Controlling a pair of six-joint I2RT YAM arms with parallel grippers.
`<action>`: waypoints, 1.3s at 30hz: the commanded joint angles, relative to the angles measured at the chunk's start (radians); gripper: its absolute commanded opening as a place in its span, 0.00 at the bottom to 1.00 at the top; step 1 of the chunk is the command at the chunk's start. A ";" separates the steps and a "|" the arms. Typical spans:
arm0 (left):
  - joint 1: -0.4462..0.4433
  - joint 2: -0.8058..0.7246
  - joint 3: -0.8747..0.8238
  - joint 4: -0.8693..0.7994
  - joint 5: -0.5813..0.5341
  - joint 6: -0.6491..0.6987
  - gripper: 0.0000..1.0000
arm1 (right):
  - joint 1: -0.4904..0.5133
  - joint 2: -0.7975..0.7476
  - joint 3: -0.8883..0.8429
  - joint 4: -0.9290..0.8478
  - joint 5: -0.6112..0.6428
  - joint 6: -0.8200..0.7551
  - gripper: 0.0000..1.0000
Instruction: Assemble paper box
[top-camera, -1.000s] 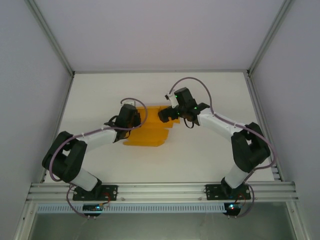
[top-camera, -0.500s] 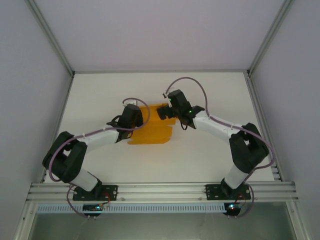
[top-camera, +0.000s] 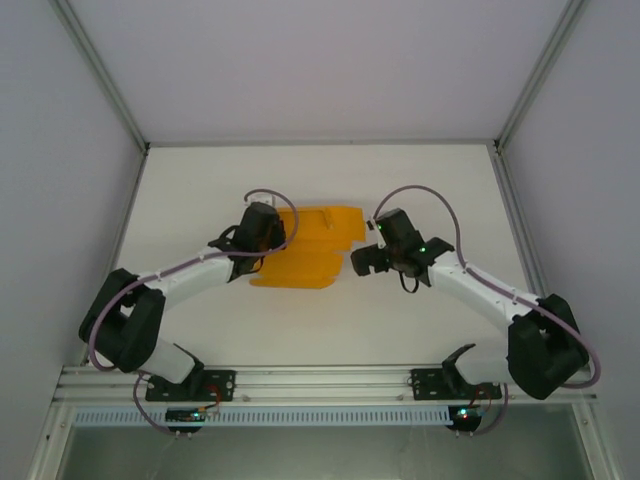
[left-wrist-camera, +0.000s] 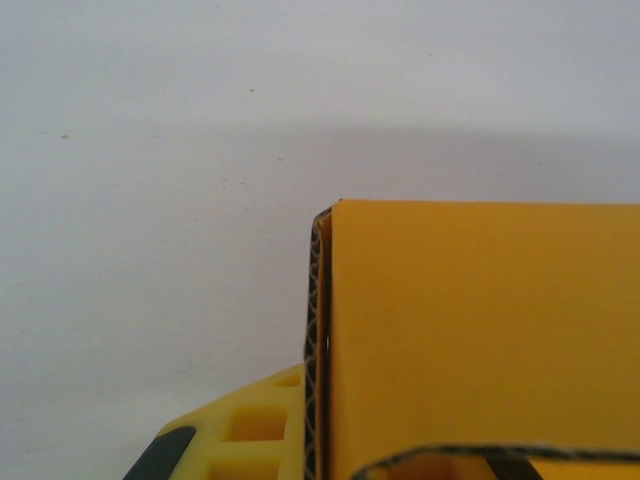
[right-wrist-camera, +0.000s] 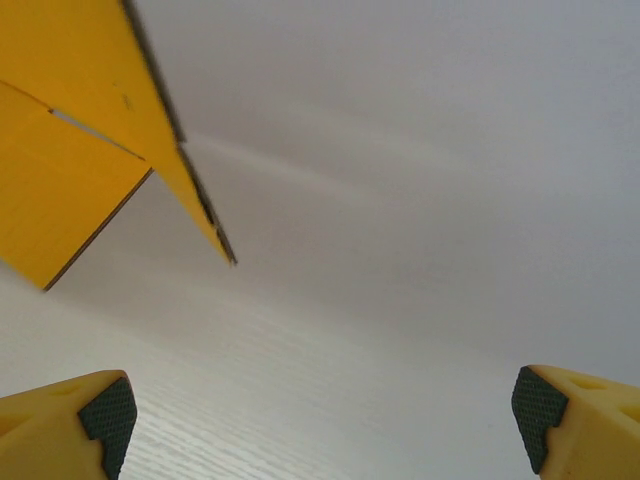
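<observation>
White tabletop (top-camera: 430, 190) carries my orange paper box (top-camera: 312, 252) near its middle, a partly folded sheet lying between the two arms. My left claw (top-camera: 270, 238) is clamped on the sheet's left edge, with doubled card pinched in its grip. My right claw (right-wrist-camera: 320, 412) hangs spread wide just right of the box, gripping nothing, a pointed flap ahead of it.

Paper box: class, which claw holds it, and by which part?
The left claw is shut on the paper box at its left edge; the right claw is open, holding nothing.
</observation>
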 joint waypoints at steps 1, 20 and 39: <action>0.003 -0.025 0.033 -0.009 0.076 0.022 0.00 | -0.018 0.052 0.042 0.037 -0.058 0.013 0.99; -0.001 0.011 0.031 0.019 0.174 0.077 0.00 | 0.028 0.245 0.254 0.077 -0.197 -0.230 1.00; 0.023 -0.026 -0.015 0.018 0.073 0.050 0.00 | -0.075 -0.151 0.081 -0.015 -0.178 -0.115 0.99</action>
